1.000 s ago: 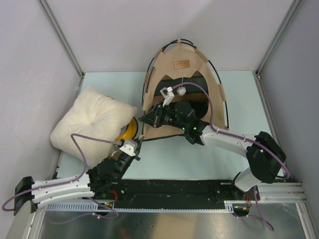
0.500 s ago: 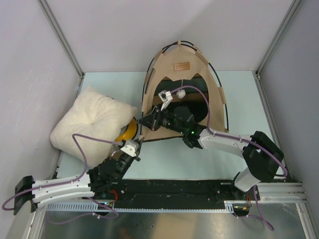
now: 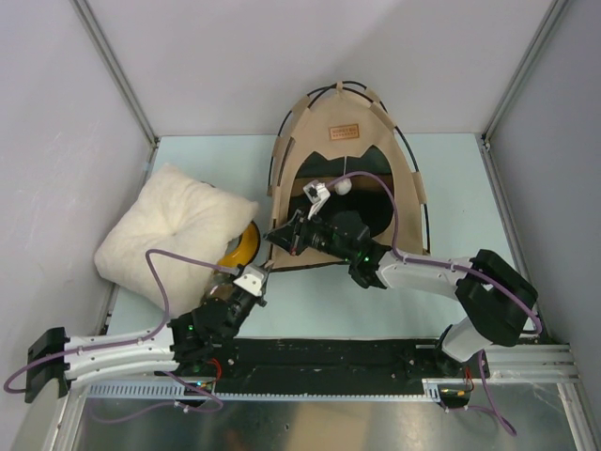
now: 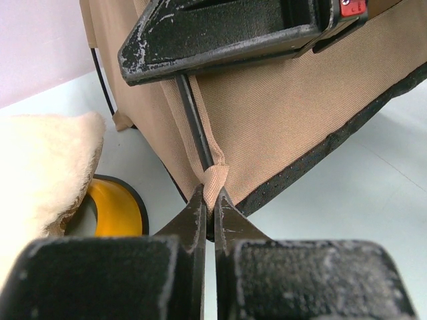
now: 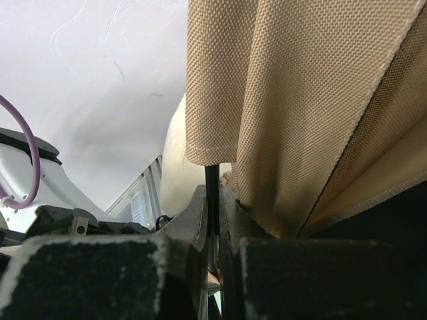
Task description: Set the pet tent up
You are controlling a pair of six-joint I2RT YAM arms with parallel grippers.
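The pet tent (image 3: 343, 155), tan fabric on thin black poles with a brown label (image 3: 343, 132) and a white pom-pom (image 3: 344, 185), stands at the back middle of the table. My left gripper (image 3: 267, 269) is at the tent's near-left corner. In the left wrist view this gripper (image 4: 208, 197) is shut on a small tan fabric loop (image 4: 215, 179) at the foot of a black pole (image 4: 193, 113). My right gripper (image 3: 275, 235) reaches in from the right, just above that corner. The right wrist view shows it (image 5: 212, 193) shut on the black pole (image 5: 211, 177) below the fabric sleeve (image 5: 220, 80).
A cream fluffy pillow (image 3: 164, 230) lies at the left. A yellow bowl holder (image 3: 242, 249) sits partly under it, close to my left gripper. Grey walls enclose the pale blue table (image 3: 451, 188) on three sides. The right arm's cable loops across the tent's opening.
My right gripper has dipped toward the near-left corner with the pole. The left gripper has edged down. The tent's front has shifted slightly.
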